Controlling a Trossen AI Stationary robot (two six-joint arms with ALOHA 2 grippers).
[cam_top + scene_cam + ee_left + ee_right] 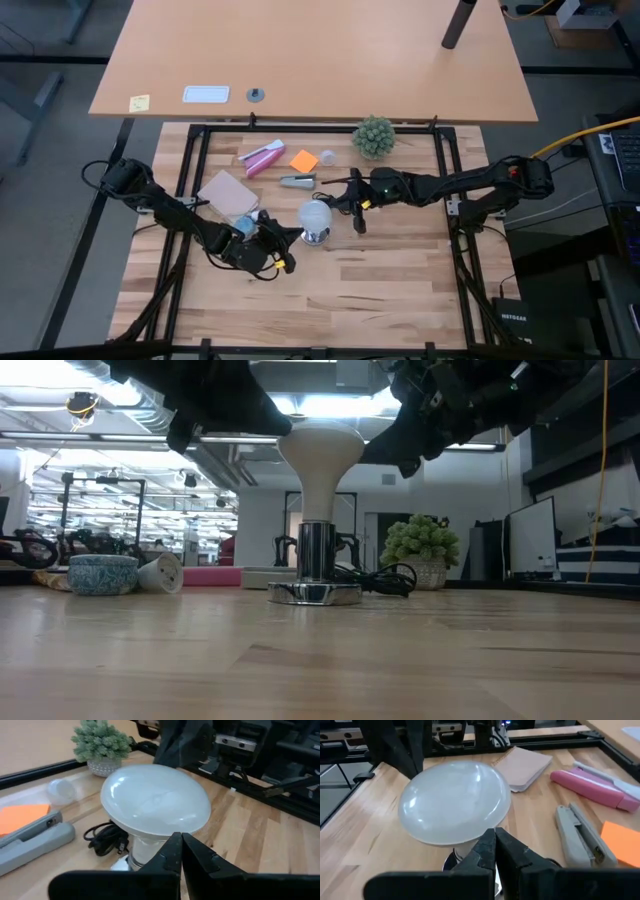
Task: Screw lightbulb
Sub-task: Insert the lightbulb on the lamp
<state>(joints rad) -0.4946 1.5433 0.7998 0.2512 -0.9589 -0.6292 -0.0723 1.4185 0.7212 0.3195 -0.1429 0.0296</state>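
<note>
- Wooden counter (400, 270) carries the lightbulb (316, 214), upright in its metal socket (314, 592).
- Left gripper (180, 851) and right gripper (494, 846) flank it, jaws pressed together.
- Spread jaws, grip the dome evenly, twist gently.

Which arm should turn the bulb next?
Probably the right. Both shut grippers sit beside the lightbulb standing upright in its socket, but the right gripper reaches it on a straighter arm, while the left gripper comes in on a folded arm.

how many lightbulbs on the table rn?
1. The big lightbulb stands upright in the metal socket mid-table, between both grippers. A small clear cup lies beside the orange sticky pad. Others may be hidden.
</note>
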